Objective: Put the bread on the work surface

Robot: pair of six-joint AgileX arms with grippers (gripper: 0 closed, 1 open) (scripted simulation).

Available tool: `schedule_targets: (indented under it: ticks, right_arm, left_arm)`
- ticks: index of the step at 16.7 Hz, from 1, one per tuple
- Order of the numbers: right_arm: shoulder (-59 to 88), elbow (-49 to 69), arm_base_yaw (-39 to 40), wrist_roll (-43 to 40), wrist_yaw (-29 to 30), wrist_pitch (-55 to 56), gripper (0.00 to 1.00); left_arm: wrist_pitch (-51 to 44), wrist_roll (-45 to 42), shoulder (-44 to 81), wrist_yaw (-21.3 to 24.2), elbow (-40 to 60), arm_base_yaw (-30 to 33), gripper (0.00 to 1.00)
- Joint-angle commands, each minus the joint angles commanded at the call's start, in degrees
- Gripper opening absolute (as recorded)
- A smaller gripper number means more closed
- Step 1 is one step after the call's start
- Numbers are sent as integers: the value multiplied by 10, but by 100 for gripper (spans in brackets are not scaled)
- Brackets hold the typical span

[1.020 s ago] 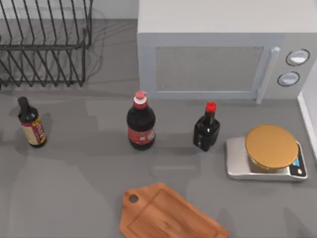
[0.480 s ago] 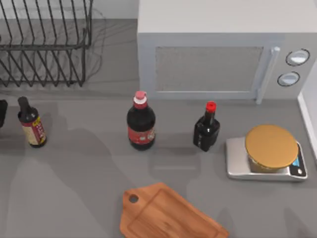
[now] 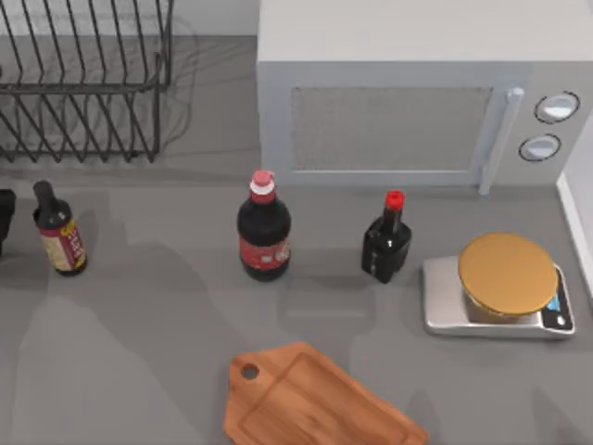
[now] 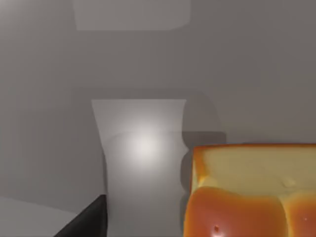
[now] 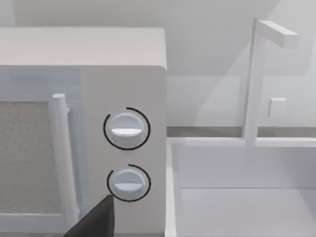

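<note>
Top view, left to right.

- Far left edge: left end effector [image 3: 4, 221], a dark sliver just beside the small dark sauce bottle [image 3: 58, 241]. Released or clenched: cannot tell.
- Left wrist view: the bread [image 4: 249, 197], a golden-brown loaf with a pale top face, lies on bare grey counter [image 3: 148, 343]. It sits close under the left wrist camera and off to one side of the end effector's line, not centred beneath it. The frame edge cuts the loaf, so its long axis cannot be fixed.
- Wire dish rack [image 3: 83, 83] at back left.
- Centre: large dark bottle with a pink cap [image 3: 263, 232], then the red-capped bottle [image 3: 385, 243], both in front of the microwave [image 3: 408, 102].
- Front centre: the work surface [image 3: 315, 403], bare. It lies diagonally, with the hole corner toward the back left. It is well apart from the left end effector, to that effector's right and nearer the front.
- Right: kitchen scale [image 3: 496, 301] carrying a round golden lid.
- Right end effector [image 5: 96, 222]: parked and facing the microwave knobs. State cannot be told.

Judgement: the left arm is the nearer to the bread. The coming move turns on the sideways offset between end effector and loaf. That offset needs closing before any descent, and the carry then goes rightward to the board.
</note>
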State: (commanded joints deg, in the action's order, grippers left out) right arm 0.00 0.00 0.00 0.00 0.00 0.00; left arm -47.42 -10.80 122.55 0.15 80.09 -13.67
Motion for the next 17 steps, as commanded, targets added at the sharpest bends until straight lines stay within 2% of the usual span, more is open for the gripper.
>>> schedule_targets:
  ticks: [11, 17]
  right_arm:
    - [0, 0, 0, 0, 0, 0, 100]
    - [0, 0, 0, 0, 0, 0, 100]
  left_arm:
    - [0, 0, 0, 0, 0, 0, 2]
    - [0, 0, 0, 0, 0, 0, 0]
